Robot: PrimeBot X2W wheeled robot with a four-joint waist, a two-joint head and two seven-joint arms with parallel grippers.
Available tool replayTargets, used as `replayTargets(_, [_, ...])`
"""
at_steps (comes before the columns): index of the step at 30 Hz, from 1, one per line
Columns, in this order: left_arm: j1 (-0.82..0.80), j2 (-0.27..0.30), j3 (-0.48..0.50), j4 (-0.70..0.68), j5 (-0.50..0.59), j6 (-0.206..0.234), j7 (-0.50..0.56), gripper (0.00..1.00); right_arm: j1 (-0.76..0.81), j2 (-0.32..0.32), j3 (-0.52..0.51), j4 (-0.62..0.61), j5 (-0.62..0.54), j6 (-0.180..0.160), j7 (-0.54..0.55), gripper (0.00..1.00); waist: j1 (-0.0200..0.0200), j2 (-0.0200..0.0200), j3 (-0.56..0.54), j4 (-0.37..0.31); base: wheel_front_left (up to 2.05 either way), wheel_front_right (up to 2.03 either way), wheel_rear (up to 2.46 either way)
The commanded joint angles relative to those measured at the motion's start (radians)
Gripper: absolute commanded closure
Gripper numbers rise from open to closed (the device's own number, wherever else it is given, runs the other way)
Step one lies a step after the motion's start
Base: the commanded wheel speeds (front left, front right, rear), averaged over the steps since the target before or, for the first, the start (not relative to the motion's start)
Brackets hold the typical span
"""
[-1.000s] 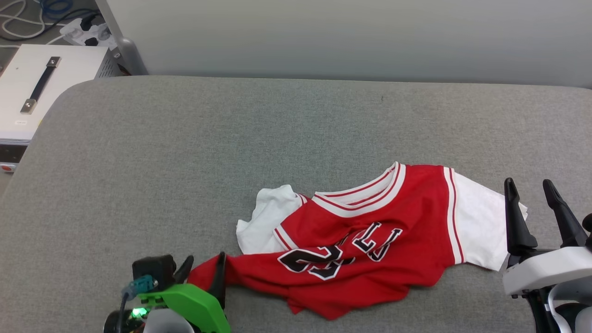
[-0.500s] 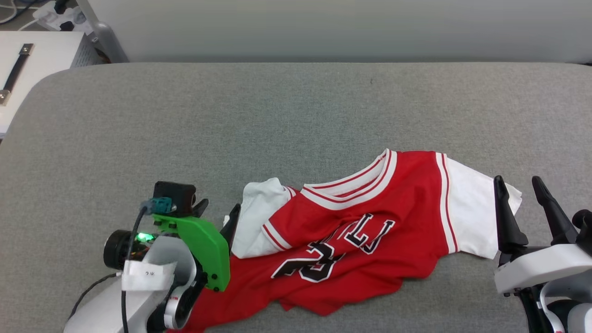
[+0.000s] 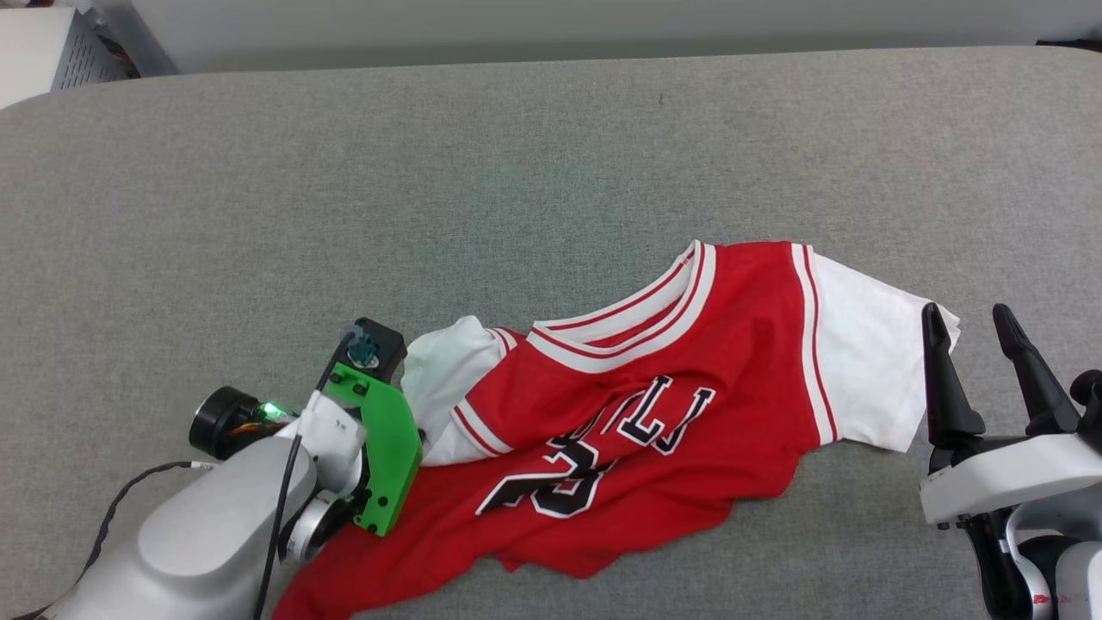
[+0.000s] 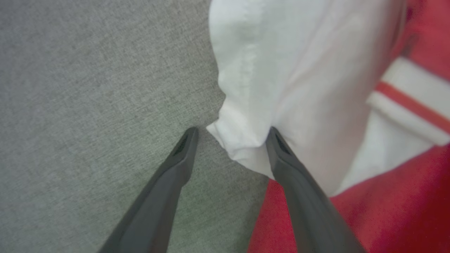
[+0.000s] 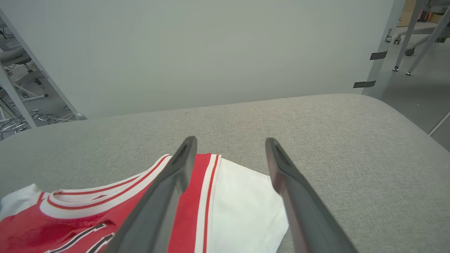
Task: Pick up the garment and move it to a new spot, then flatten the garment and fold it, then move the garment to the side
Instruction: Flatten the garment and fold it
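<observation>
The garment (image 3: 689,387), a red jersey with white sleeves and black numerals, lies rumpled on the grey padded table (image 3: 430,172), collar toward the far edge. My left gripper (image 4: 231,133) is open, with a corner of the white left sleeve (image 4: 281,70) between its fingers. In the head view its green wrist bracket (image 3: 383,456) covers those fingers at the garment's left edge. My right gripper (image 3: 966,312) stands open just right of the white right sleeve (image 5: 242,200), above the table, holding nothing.
A pale wall runs along the table's far edge. A white box (image 3: 34,52) sits off the far left corner. In the right wrist view, chair legs (image 5: 415,38) stand beyond the table's rounded right end, and cables (image 5: 14,123) lie on the floor at left.
The head camera has tilted down. My left arm has gone forward from the garment's red hem corner to the white left sleeve. The right gripper has sunk a little.
</observation>
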Motion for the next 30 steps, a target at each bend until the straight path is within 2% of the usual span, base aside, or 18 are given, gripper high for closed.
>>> replayTargets(1, [-0.012,-0.013,-0.024,0.036,0.006,-0.018,0.032,0.00,-0.020,-0.006,0.003,0.005,0.010,-0.001,-0.010,0.00,0.0000,0.0000,0.018,-0.012,0.00,0.00,0.00])
replayTargets(3, [-0.016,-0.028,-0.045,0.069,-0.002,-0.041,0.070,0.01,-0.023,-0.008,0.004,0.008,0.012,-0.001,-0.014,0.00,0.0000,0.0000,0.024,-0.014,0.00,0.00,0.00])
replayTargets(4, [-0.018,-0.034,-0.050,0.081,-0.005,-0.050,0.079,0.54,-0.025,-0.009,0.004,0.010,0.013,-0.001,-0.015,0.00,0.0000,0.0000,0.026,-0.015,0.00,0.00,0.00])
replayTargets(5, [-0.020,-0.040,-0.055,0.094,-0.007,-0.059,0.083,1.00,-0.026,-0.009,0.003,0.013,0.013,-0.001,-0.016,0.00,0.0000,0.0000,0.027,-0.016,0.00,0.00,0.00])
replayTargets(7, [-0.025,-0.049,-0.053,0.111,-0.008,-0.064,0.071,1.00,-0.028,-0.010,0.001,0.016,0.014,-0.001,-0.018,0.00,0.0000,0.0000,0.028,-0.016,0.00,0.00,0.00])
replayTargets(11, [-0.039,-0.049,-0.010,0.118,-0.004,-0.039,-0.015,1.00,-0.026,-0.011,-0.009,0.020,0.014,-0.001,-0.021,0.00,0.0000,0.0000,0.021,-0.007,0.00,0.00,0.00])
replayTargets(16, [-0.043,-0.005,0.064,0.094,-0.001,0.027,-0.125,1.00,-0.018,-0.011,-0.027,0.023,0.011,-0.001,-0.020,0.00,0.0000,0.0000,0.003,0.014,0.00,0.00,0.00])
replayTargets(23, [0.009,0.072,0.155,0.083,-0.045,0.119,-0.185,1.00,-0.015,-0.011,-0.042,0.016,0.008,-0.001,-0.014,0.00,0.0000,0.0000,-0.001,0.032,0.00,0.00,0.00])
replayTargets(27, [0.066,0.072,0.177,0.098,-0.095,0.131,-0.190,1.00,-0.016,-0.012,-0.047,0.011,0.008,-0.001,-0.012,0.00,0.0000,0.0000,0.006,0.035,0.00,0.00,0.00])
replayTargets(30, [0.109,0.045,0.197,0.126,-0.141,0.129,-0.209,1.00,-0.020,-0.012,-0.050,0.011,0.010,-0.001,-0.012,0.00,0.0000,0.0000,0.011,0.032,0.00,0.00,0.00])
